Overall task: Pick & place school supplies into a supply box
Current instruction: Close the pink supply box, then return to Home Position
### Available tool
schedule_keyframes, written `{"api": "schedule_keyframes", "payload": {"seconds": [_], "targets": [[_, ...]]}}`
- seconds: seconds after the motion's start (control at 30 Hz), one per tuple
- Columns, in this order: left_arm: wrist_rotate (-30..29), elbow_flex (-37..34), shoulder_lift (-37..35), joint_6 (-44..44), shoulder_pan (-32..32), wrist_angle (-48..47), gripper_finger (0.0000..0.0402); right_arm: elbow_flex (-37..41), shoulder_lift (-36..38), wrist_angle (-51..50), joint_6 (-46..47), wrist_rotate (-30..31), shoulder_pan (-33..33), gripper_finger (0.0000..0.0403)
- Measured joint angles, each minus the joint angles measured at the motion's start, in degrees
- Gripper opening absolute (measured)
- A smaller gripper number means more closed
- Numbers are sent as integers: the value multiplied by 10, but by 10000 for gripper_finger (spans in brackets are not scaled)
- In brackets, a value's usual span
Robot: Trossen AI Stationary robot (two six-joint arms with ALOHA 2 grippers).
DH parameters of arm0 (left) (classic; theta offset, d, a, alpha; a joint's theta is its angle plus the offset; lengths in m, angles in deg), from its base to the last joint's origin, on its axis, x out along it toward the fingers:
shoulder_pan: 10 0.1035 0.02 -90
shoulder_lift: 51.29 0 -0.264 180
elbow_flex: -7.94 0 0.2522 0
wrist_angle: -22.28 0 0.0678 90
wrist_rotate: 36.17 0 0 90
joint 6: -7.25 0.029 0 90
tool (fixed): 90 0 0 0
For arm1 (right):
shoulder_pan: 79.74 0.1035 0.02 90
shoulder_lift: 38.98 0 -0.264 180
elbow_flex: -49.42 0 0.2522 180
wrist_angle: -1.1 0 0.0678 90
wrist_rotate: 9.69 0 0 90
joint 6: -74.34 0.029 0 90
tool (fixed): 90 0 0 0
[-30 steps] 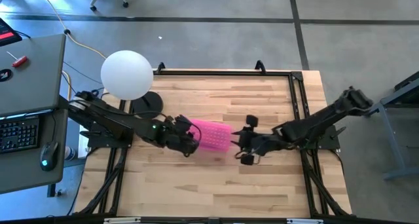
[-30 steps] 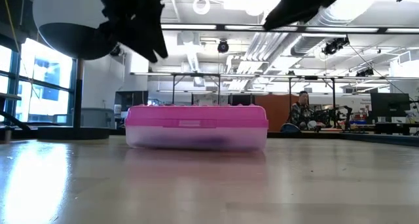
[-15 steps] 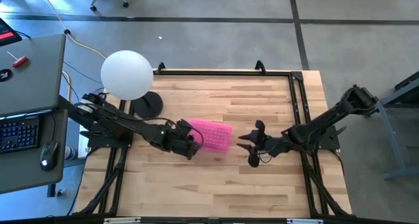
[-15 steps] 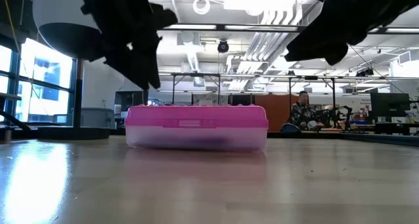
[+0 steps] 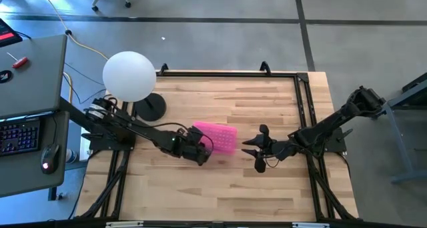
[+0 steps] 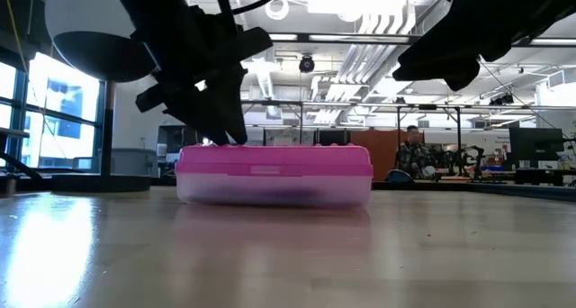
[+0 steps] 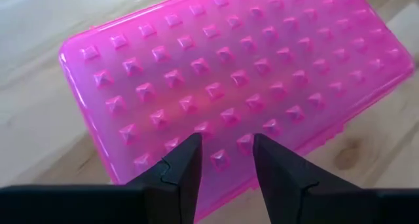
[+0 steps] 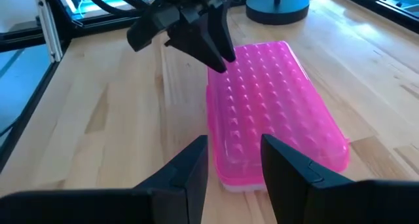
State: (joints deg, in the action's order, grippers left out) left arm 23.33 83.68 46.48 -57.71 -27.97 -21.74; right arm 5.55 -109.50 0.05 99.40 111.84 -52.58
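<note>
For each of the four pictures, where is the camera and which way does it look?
High view: above, looking down on the wooden table; both arms, left tool, right tool.
Low view: at tabletop height, facing the room; arms overhead.
Left wrist view: down on the studded pink lid; own fingers.
Right wrist view: across the table; own fingers.
All share the pink-lidded clear plastic box.

Robotics lab / open-plan workshop. Wood tabletop [image 5: 267, 101] in black frame, concrete floor [image 5: 220, 41]. Side desk w/ keyboard [image 5: 19, 136] & mouse [image 5: 47, 157]. Bkgd: exposed ceiling ducts [image 6: 378, 51], strip lights, monitors [image 6: 535, 147], person [image 6: 412, 152] seated at a bench, big windows [image 6: 54, 119].
</note>
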Motion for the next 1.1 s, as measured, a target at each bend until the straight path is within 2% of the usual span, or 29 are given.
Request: {"api": "schedule_keyframes", "payload": {"seconds": [0.4,0.73,0.87,0.93,1.03,1.1], "targets": [[-2,0,24,-14,0,131,170,0,0,0,0,-3,0,119],[-13,0,21,8,0,138,170,0,0,-5,0,-4,0,119],[-9,15,-18,87,-1,135,170,0,1,-8,-2,-10,0,119],[-5,27,-44,146,-7,133,170,0,9,-10,-20,-38,0,119],[-8,44,-93,243,-17,117,170,0,45,-14,-56,-79,3,119],[-20,53,-135,293,-25,75,170,-1,83,-26,-71,-75,10,119]]}}
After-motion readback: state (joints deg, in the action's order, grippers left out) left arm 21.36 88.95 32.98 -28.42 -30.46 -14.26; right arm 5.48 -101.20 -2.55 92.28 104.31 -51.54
